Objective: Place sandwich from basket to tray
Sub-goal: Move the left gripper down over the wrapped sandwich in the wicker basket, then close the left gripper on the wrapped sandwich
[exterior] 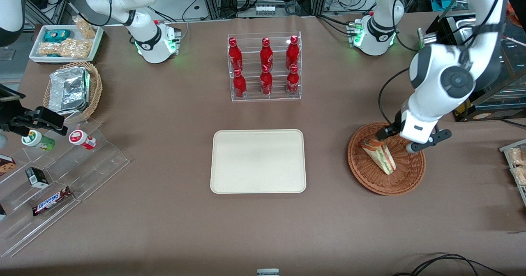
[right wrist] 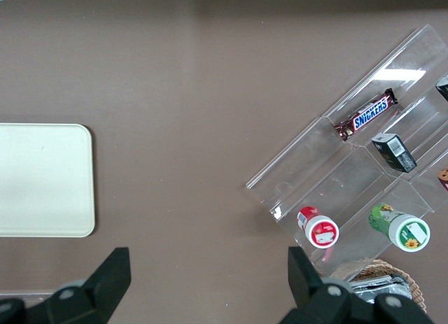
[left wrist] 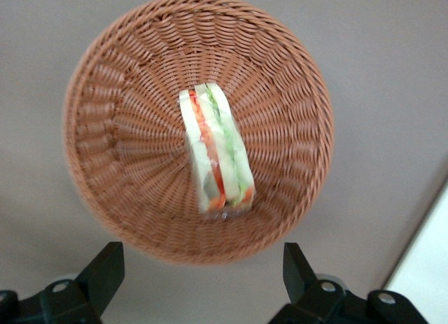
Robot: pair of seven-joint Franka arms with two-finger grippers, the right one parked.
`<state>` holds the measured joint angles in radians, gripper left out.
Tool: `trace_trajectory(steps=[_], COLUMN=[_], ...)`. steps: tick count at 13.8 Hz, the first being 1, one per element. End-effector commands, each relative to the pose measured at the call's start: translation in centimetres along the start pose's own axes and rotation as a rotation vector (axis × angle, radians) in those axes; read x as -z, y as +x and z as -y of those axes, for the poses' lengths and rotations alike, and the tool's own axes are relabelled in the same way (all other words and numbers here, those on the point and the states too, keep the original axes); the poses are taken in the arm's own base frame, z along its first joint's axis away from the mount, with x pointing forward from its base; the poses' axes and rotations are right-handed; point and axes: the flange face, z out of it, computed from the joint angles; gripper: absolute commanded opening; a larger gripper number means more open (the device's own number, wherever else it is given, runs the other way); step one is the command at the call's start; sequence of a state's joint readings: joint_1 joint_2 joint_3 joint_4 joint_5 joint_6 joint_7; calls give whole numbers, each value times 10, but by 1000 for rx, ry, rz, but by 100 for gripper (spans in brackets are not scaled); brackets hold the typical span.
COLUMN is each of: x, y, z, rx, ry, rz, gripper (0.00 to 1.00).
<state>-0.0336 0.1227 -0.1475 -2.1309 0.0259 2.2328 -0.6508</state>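
Observation:
The sandwich [exterior: 380, 154] is a wrapped wedge with red and green filling; it lies in the round reddish-brown wicker basket [exterior: 404, 175] toward the working arm's end of the table. My left gripper [exterior: 407, 138] hangs above the basket's rim farthest from the front camera, open and empty. In the left wrist view the sandwich [left wrist: 215, 156] lies in the middle of the basket [left wrist: 126, 114], and the gripper [left wrist: 201, 271] stands wide open, clear of the basket's rim. The cream-white tray [exterior: 258, 161] lies empty at the table's middle; it also shows in the right wrist view [right wrist: 42, 180].
A clear rack of red bottles [exterior: 265, 68] stands farther from the front camera than the tray. Toward the parked arm's end are a tan basket with foil [exterior: 74, 89], a snack tray [exterior: 65, 43] and an acrylic stepped display [exterior: 53, 177]. A black appliance [exterior: 489, 86] stands near the working arm.

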Motion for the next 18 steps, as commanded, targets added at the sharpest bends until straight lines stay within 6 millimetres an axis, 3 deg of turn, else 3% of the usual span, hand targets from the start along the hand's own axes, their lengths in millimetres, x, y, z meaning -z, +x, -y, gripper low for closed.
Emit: trace_trajectory(steps=[1,5,7,12,13,14,15,16,18], x=[-34,-71,-89,-107,-113,-114,-115,-116,-106], y=[6,17,28,30,32,30,28,26,33], z=[2,4,17,17,16,15,13,9,5], rx=[157,309,347,403,411,424,421,422,423], ry=[-23,-38,-44,-55,-48,-42,-32,-24,-39], rz=[2,4,9,11,24,29,41,51,34], gripper=[100,100,100,100,83,45,27,12,5])
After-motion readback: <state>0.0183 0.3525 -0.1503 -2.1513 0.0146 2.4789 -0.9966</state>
